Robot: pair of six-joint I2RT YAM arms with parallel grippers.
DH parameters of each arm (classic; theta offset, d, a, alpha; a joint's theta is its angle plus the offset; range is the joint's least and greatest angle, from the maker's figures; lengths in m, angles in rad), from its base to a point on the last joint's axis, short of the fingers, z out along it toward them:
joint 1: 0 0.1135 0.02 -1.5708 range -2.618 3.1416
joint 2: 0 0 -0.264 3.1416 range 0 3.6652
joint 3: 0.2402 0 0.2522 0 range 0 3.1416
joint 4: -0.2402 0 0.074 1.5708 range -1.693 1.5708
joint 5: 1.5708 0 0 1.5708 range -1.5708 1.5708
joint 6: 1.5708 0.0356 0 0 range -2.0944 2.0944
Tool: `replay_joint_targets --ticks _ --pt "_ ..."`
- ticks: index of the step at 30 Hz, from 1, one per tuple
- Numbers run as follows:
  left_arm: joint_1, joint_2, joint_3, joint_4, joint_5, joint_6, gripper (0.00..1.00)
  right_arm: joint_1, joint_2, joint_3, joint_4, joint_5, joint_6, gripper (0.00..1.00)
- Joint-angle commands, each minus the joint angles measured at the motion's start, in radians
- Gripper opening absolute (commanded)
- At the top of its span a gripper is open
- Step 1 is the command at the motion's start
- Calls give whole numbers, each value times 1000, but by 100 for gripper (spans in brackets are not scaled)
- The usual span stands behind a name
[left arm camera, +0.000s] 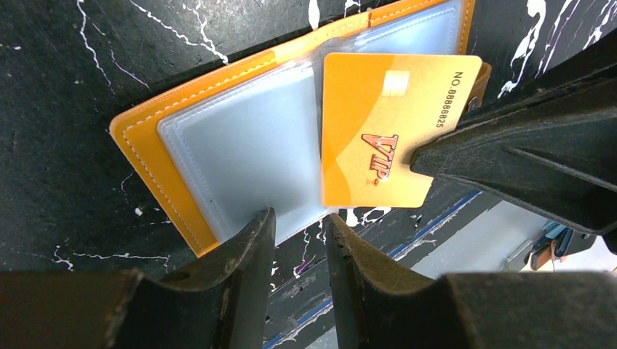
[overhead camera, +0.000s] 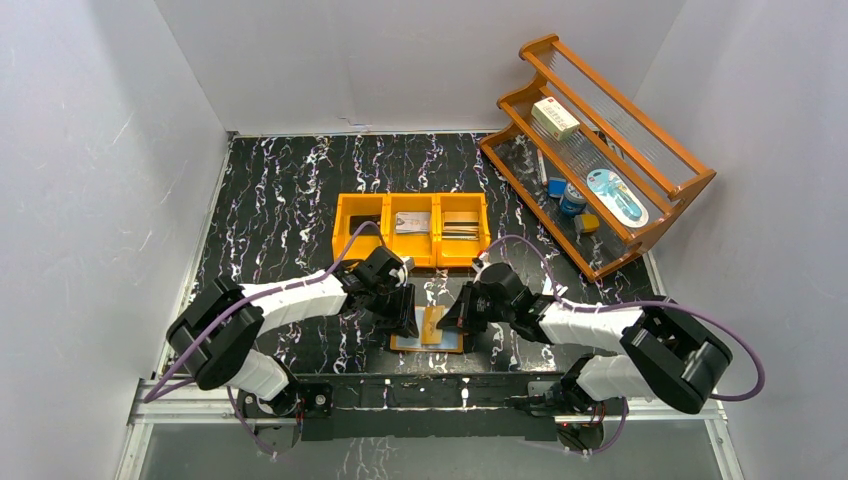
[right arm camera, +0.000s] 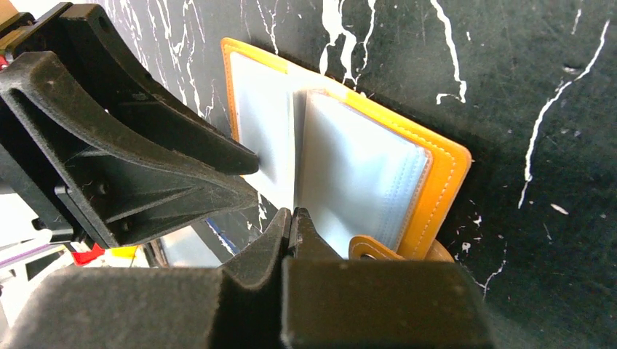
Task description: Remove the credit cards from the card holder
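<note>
The card holder (left arm camera: 149,171) lies open on the black marbled table, its pale-blue sleeves facing up, and it also shows as the card holder (right arm camera: 445,182) with its strap tab (right arm camera: 371,249). A gold credit card (left arm camera: 378,109) marked VIP stands partly out of a sleeve. My right gripper (left arm camera: 416,156) is shut on that card's edge; in its own view the right gripper (right arm camera: 291,213) has its jaws pressed together. My left gripper (left arm camera: 300,218) is open, with one finger (left arm camera: 251,233) resting on the near sleeve edge. From above, both grippers meet over the card holder (overhead camera: 412,343).
An orange three-compartment bin (overhead camera: 410,228) holding flat cards stands just behind the wallet. A wooden rack (overhead camera: 600,150) with a white box and small items is at the back right. White walls close in three sides. A metal rail (overhead camera: 430,385) runs along the near edge.
</note>
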Motion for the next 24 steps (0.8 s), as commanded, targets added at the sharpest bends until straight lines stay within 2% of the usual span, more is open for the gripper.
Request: replay_joint_targets --ticks 1,9,15,20,24 --pt "-3 -39 -11 -49 -33 4 31 1 -41 63 -54 26 -76 0" --pt "-2 -84 4 -61 -65 3 34 0 -74 130 -181 69 -178 0" --pt "-3 -150 14 -79 -125 13 41 1 -154 144 -221 130 -254 0" --pt "-3 -256 38 -132 -252 15 49 1 -216 192 -302 195 -381 0" --pt "-2 -343 63 -211 -390 21 59 2 -258 249 -338 228 -536 0"
